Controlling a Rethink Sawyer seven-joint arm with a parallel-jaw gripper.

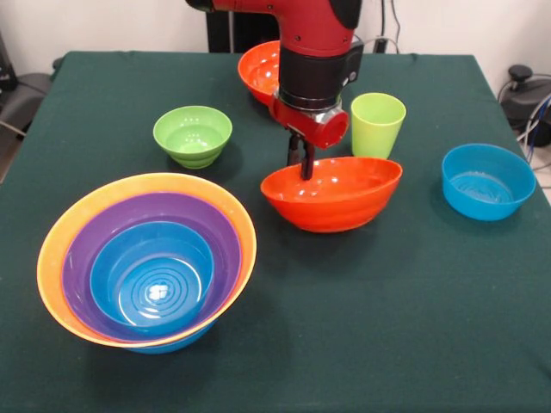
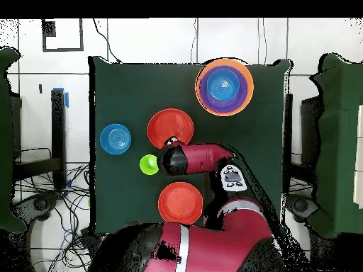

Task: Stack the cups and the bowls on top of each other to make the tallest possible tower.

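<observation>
My gripper point(image 1: 301, 162) is shut on the far rim of a red-orange bowl point(image 1: 331, 196) at mid-table, one finger inside and one outside. The bowl sits slightly tilted; it also shows in the overhead view point(image 2: 170, 127). The tower point(image 1: 146, 258) stands at the front left: a blue bowl nested in a purple one in a big orange one, with a blue bowl underneath; it also shows in the overhead view point(image 2: 224, 86). The lime-green cup point(image 1: 377, 123) stands upright just right of my gripper. A small lime-green bowl point(image 1: 192, 135) and a blue bowl point(image 1: 487, 181) stand alone.
A second red-orange bowl point(image 1: 258, 70) sits behind my arm near the table's far edge, clear in the overhead view point(image 2: 180, 202). My arm point(image 2: 202, 157) hides the small green bowl from above. Dark green cloth point(image 1: 387, 327) covers the table.
</observation>
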